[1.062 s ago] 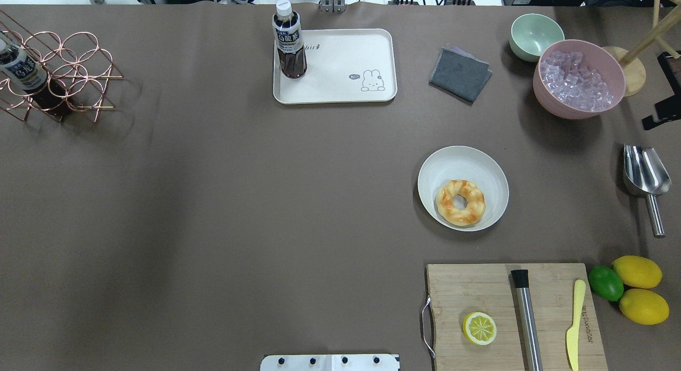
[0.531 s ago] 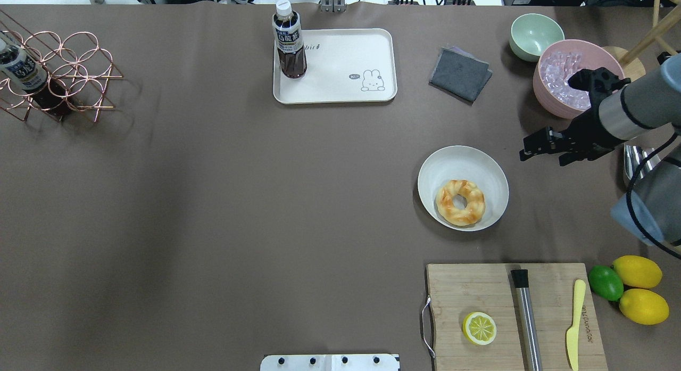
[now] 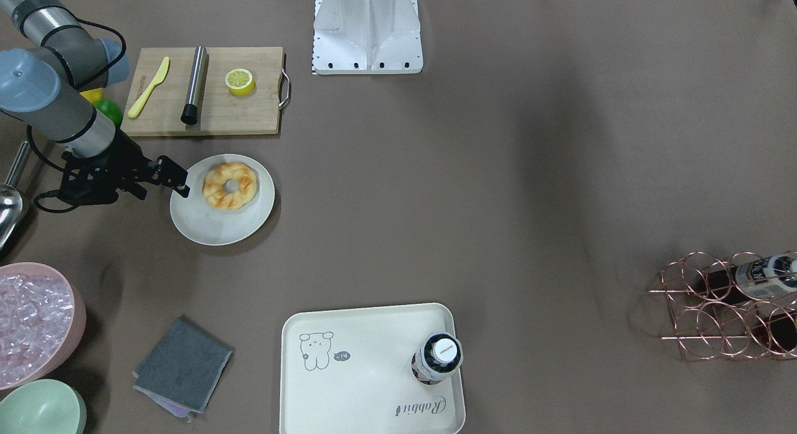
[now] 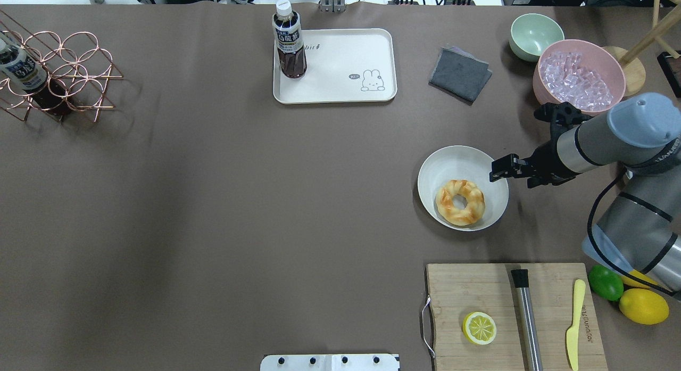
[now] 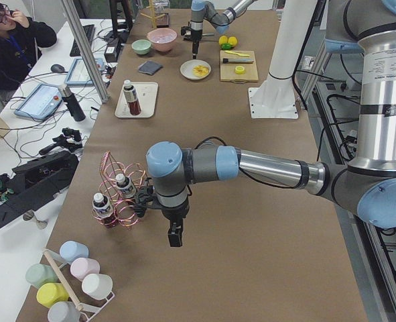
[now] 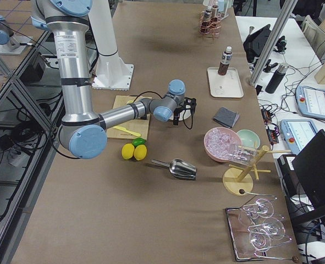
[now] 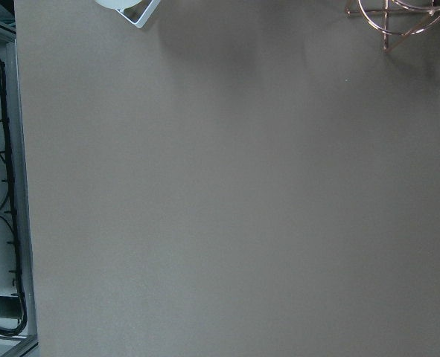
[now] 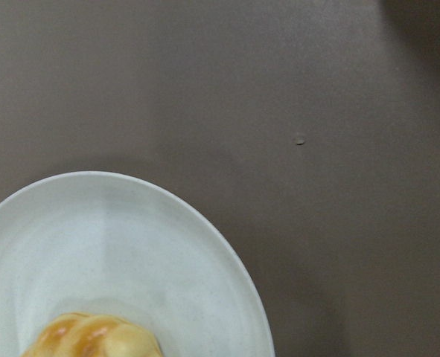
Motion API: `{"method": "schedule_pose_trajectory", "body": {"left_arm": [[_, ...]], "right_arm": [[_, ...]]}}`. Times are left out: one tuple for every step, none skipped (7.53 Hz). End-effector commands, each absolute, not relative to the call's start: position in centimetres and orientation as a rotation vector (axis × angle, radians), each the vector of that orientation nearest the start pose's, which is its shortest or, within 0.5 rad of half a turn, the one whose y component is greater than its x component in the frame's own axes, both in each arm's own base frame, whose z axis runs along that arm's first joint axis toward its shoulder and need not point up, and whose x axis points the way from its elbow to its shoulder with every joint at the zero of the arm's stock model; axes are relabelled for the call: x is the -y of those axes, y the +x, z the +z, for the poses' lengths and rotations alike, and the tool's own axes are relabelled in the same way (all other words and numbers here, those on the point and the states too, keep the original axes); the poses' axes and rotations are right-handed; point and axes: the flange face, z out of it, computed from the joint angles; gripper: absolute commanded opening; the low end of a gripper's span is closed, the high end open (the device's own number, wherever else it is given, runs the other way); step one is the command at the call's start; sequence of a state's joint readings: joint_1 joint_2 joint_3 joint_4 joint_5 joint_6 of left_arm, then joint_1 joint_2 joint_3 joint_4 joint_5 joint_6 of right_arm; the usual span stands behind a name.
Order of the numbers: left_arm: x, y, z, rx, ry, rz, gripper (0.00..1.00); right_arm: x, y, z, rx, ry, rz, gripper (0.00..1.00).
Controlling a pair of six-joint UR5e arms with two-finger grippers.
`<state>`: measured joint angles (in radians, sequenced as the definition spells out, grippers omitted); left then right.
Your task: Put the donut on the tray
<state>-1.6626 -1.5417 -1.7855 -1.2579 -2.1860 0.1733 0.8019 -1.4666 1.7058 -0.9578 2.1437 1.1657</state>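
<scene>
Non-task items on the table, located from the round white plate [image 4: 452, 163], overhead view.

Below the plate lies a wooden cutting board [image 4: 468, 288] carrying a halved lemon [image 4: 479, 328], a steel cylinder [image 4: 526, 318] and a yellow knife [image 4: 574, 323]. A lime [image 4: 605, 283] and lemons [image 4: 644, 306] sit just off the board's right edge. Above the plate is a folded grey cloth [image 4: 460, 74]. Up and to the right, a green bowl [image 4: 536, 35] sits just beside a pink bowl [image 4: 540, 97] of ice cubes [image 4: 580, 81]. An upright bottle [image 4: 289, 41] stands up and to the left. Far left is a copper wire rack [image 4: 80, 67].
</scene>
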Motion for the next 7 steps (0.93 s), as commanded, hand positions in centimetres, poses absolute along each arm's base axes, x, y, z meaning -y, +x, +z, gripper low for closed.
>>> {"method": "schedule_pose_trajectory", "body": {"left_arm": [[45.3, -11.8, 61.0, -0.626, -0.044, 0.039, 0.98], [45.3, -11.7, 61.1, -0.624, -0.046, 0.04, 0.98], [45.2, -11.8, 61.1, -0.624, -0.047, 0.038, 0.98], [45.2, -11.8, 61.1, -0.624, -0.047, 0.038, 0.98], [45.2, -11.8, 61.1, -0.624, -0.047, 0.038, 0.98], [45.1, -11.8, 61.2, -0.625, -0.049, 0.037, 0.98], [45.2, -11.9, 61.1, -0.624, -0.045, 0.037, 0.98]], "right_arm": [[44.2, -35.0, 47.1, 0.974, 0.034, 0.125, 1.0], [44.0, -35.5, 47.2, 0.966, 0.04, 0.123, 1.0], [43.7, -36.0, 47.3, 0.96, 0.046, 0.118, 1.0], [43.6, -36.0, 47.3, 0.961, 0.047, 0.117, 0.99], [43.5, -36.0, 47.4, 0.96, 0.046, 0.116, 0.94], [43.4, -36.0, 47.5, 0.959, 0.043, 0.116, 0.92], [43.3, -35.8, 47.8, 0.974, 0.055, 0.11, 0.9]]}}
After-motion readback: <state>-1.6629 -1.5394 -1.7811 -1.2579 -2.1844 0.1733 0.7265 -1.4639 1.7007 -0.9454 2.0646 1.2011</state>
